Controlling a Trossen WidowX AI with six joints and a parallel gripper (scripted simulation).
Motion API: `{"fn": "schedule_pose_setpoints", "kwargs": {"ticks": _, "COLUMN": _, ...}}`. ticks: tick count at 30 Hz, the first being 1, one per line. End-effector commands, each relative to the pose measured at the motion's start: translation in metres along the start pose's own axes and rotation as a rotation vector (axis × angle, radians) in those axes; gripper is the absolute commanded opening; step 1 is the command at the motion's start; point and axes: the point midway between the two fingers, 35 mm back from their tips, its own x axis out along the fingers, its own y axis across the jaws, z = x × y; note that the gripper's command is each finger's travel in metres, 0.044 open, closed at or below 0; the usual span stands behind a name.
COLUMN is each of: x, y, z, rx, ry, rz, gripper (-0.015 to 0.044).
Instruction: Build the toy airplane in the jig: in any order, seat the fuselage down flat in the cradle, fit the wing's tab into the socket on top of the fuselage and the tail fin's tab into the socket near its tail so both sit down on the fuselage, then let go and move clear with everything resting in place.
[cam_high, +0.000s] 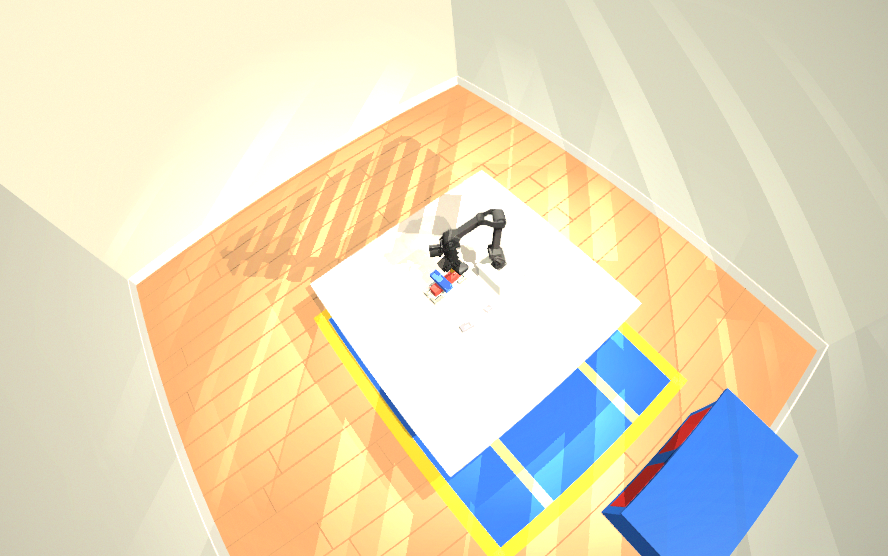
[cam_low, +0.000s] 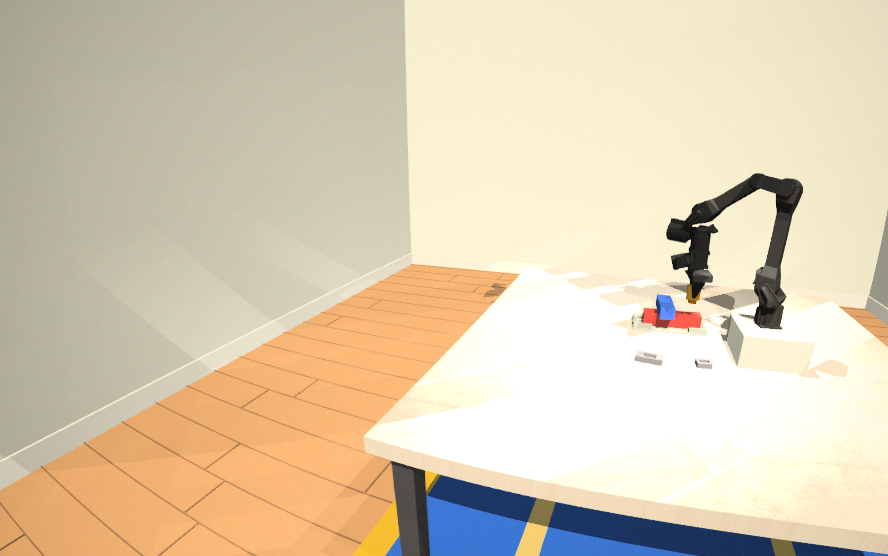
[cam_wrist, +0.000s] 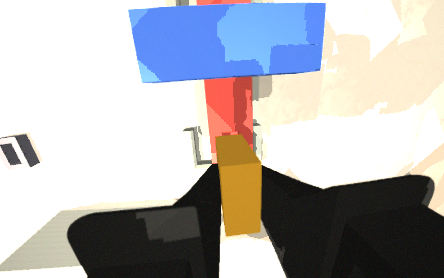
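The red fuselage (cam_high: 435, 288) (cam_low: 684, 320) (cam_wrist: 227, 107) lies in the pale jig cradle (cam_low: 637, 322) (cam_wrist: 196, 150) on the white table. The blue wing (cam_high: 441, 280) (cam_low: 665, 307) (cam_wrist: 225, 42) sits across the top of the fuselage. My gripper (cam_high: 452, 265) (cam_low: 693, 290) (cam_wrist: 240, 175) is shut on the orange tail fin (cam_low: 692, 296) (cam_wrist: 241, 200). It holds the fin upright a little above the fuselage's near end, in line with the fuselage in the wrist view. The socket near the tail is hidden behind the fin.
Two small grey stands (cam_low: 648, 356) (cam_low: 703, 362) lie in front of the jig; one also shows in the wrist view (cam_wrist: 17, 152). The arm's pale base block (cam_low: 770, 350) stands to the right. A blue box (cam_high: 707, 478) is on the floor beside the table.
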Motion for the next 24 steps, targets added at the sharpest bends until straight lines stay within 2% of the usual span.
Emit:
{"fn": "schedule_pose_setpoints", "kwargs": {"ticks": 1, "x": 0.0029, "y": -0.0088, "z": -0.0069, "rx": -0.004, "ry": 0.000, "rz": 0.003, "gripper": 0.0000}}
{"fn": "schedule_pose_setpoints", "kwargs": {"ticks": 2, "x": 0.0030, "y": -0.0092, "z": -0.0072, "rx": -0.004, "ry": 0.000, "rz": 0.003, "gripper": 0.0000}}
{"fn": "schedule_pose_setpoints", "kwargs": {"ticks": 5, "x": 0.0030, "y": -0.0092, "z": -0.0072, "rx": -0.004, "ry": 0.000, "rz": 0.003, "gripper": 0.0067}}
{"fn": "schedule_pose_setpoints", "kwargs": {"ticks": 24, "x": 0.0033, "y": -0.0092, "z": -0.0072, "rx": -0.004, "ry": 0.000, "rz": 0.003, "gripper": 0.0067}}
